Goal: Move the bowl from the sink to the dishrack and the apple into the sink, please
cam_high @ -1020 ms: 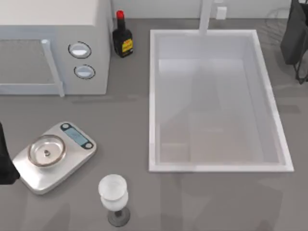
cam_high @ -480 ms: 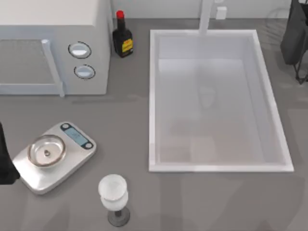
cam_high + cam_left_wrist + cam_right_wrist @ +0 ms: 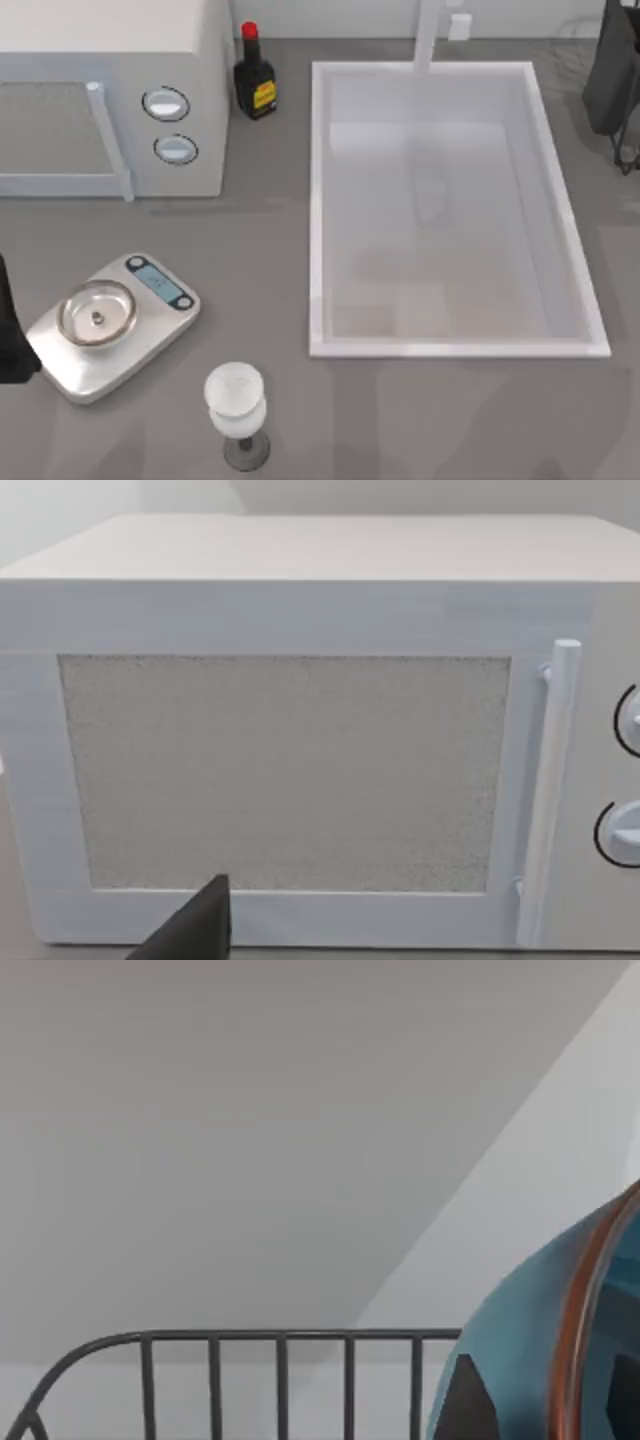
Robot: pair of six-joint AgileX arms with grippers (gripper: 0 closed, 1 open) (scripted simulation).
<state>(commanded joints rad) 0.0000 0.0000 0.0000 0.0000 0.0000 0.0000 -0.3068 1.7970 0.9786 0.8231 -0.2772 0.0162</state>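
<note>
Table (image 3: 270,240): sink (image 3: 318,200) fills right half, white basin, tap at far rim. Microwave (image 3: 110,90) at far-left corner; sauce bottle (image 3: 254,75) just beside it. Kitchen scale (image 3: 115,325) near left edge, wine glass (image 3: 237,412) at front edge. Our right arm (image 3: 615,70) out of top view; right wrist view shows bowl (image 3: 530,1330) clamped between our right gripper's fingers (image 3: 465,1400), above dishrack (image 3: 215,1338) rail. Our left arm (image 3: 12,330) parked at left edge; finger state we cannot tell.
</note>
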